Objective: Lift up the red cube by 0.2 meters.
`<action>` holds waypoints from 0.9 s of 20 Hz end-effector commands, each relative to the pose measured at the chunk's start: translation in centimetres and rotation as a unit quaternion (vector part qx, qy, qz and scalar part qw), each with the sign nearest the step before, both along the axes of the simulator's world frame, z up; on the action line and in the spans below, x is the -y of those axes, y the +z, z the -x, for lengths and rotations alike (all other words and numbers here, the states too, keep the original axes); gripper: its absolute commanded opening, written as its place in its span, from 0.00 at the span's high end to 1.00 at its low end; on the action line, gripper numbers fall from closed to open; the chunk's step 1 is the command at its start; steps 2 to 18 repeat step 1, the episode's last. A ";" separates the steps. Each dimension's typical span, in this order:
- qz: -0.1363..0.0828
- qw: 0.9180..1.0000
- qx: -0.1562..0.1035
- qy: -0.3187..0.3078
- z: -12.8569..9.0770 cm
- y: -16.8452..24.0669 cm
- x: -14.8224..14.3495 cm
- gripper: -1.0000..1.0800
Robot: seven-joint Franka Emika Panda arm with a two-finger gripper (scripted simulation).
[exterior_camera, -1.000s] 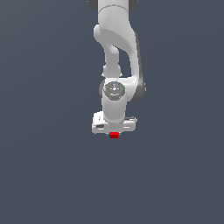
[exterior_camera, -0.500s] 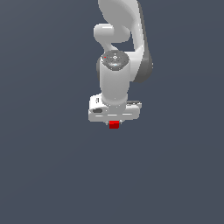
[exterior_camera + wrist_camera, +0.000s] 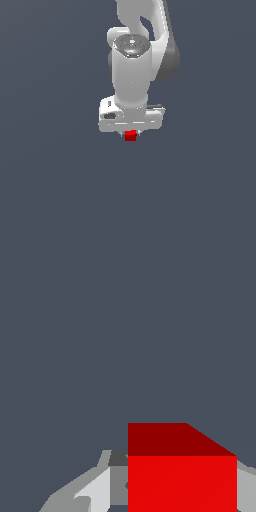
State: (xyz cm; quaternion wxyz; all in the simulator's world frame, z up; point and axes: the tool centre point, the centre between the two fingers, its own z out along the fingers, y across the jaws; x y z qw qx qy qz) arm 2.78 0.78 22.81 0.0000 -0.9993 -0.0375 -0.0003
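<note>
The red cube (image 3: 130, 135) pokes out just below the white gripper (image 3: 131, 133) in the exterior view, much narrower than the hand above it. The gripper is shut on the cube, and its fingers are mostly hidden behind the hand and the cube. In the wrist view the red cube (image 3: 182, 481) fills the lower edge, with a bright face and a darker red side. A grey finger (image 3: 95, 491) presses one side of it, and the other finger (image 3: 246, 491) shows at the opposite side. Cube and gripper hang over the plain surface, with nothing under them.
A flat dark grey-blue surface (image 3: 60, 200) fills both views. The white arm (image 3: 134, 70) rises from the hand to the exterior view's top edge. No other objects show.
The arm, gripper and held red cube have moved upward in the exterior view over the last second. The grip on the cube stays the same.
</note>
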 end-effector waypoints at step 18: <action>0.000 1.000 0.000 0.000 0.0 0.2 0.0 1.00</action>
